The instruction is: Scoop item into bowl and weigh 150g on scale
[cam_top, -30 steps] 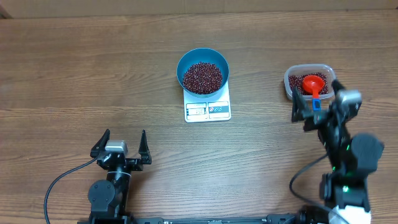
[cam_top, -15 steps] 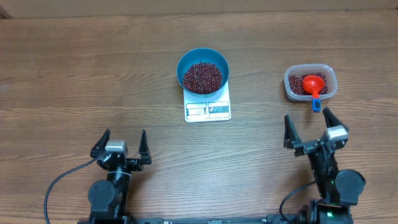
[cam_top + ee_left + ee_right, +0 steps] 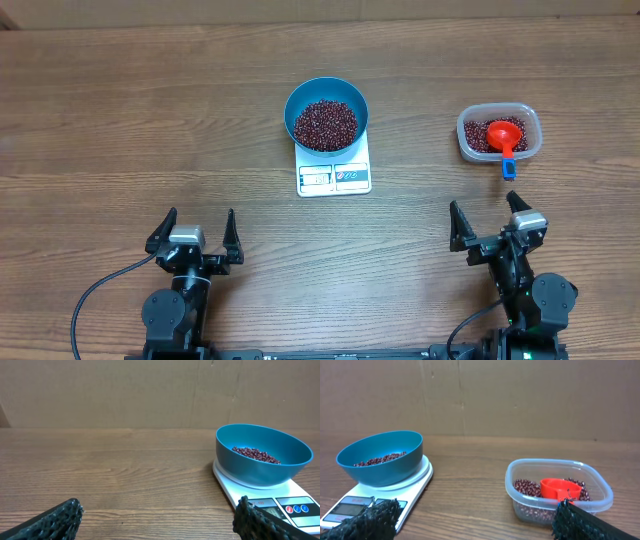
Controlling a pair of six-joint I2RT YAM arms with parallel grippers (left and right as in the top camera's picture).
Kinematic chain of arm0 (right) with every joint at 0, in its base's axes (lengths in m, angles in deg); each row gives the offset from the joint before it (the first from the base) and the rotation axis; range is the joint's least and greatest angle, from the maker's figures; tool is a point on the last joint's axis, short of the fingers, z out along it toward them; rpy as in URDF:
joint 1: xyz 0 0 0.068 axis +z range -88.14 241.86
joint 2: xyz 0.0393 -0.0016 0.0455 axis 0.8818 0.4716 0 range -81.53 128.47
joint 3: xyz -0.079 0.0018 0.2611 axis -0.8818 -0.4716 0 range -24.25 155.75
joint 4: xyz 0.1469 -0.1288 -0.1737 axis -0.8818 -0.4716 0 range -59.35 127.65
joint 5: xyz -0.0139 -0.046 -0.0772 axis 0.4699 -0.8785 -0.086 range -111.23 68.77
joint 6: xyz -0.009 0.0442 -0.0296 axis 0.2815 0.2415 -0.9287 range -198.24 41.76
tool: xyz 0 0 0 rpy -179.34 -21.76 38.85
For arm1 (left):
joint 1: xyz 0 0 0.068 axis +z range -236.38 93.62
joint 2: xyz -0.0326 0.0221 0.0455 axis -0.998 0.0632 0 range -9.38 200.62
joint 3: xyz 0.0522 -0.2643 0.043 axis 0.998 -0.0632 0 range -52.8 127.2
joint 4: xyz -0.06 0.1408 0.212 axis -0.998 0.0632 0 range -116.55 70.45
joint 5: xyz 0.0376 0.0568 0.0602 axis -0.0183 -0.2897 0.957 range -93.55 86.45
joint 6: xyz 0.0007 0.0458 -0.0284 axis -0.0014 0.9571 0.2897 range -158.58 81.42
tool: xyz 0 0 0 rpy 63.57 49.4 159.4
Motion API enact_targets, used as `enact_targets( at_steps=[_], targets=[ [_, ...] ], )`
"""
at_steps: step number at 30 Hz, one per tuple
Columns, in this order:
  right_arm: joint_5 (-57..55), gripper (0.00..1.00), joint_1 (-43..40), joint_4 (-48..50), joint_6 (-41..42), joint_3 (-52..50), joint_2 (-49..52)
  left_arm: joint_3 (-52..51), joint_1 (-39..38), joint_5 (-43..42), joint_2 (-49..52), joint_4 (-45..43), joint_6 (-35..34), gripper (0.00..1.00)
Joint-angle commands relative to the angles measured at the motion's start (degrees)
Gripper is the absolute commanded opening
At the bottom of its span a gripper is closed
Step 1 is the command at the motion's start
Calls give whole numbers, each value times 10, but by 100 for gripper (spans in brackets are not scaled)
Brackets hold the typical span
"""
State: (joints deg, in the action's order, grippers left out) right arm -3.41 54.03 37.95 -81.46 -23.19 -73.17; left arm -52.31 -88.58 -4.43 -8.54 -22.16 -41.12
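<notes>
The light-blue bowl (image 3: 326,113) (image 3: 262,452) (image 3: 381,457) sits on the white scale (image 3: 334,175) (image 3: 272,500) (image 3: 380,500) at mid-table, with dark red-brown beans (image 3: 325,124) (image 3: 255,454) (image 3: 380,460) inside it. More beans (image 3: 478,138) (image 3: 527,488) lie in a clear tub (image 3: 498,133) (image 3: 557,489) at the right, together with a red scoop (image 3: 504,136) (image 3: 560,488). My left gripper (image 3: 194,233) (image 3: 157,522) is open near the front edge at the left, holding nothing. My right gripper (image 3: 485,225) (image 3: 475,522) is open near the front right, below the tub, also with nothing in it.
The scoop's handle with a blue tip (image 3: 508,169) sticks out over the tub's near rim. A brown cardboard wall (image 3: 150,390) stands behind the table's far edge. Bare wood tabletop (image 3: 120,120) stretches to the left of the scale.
My right arm has drawn back from beside the tub toward the front edge and lowered, its gripper open throughout. The scoop stays in the tub. The left arm has not moved.
</notes>
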Motion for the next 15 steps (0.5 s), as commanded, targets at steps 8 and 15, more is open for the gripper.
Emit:
enact_targets(
  at_steps=[8, 15],
  targets=[
    [3, 100, 4, -36, 2, -6, -52, -2, 4, -4, -6, 1, 13, 100],
    [-2, 100, 16, -36, 2, -6, -52, -2, 4, -4, -6, 1, 13, 100]
  ],
)
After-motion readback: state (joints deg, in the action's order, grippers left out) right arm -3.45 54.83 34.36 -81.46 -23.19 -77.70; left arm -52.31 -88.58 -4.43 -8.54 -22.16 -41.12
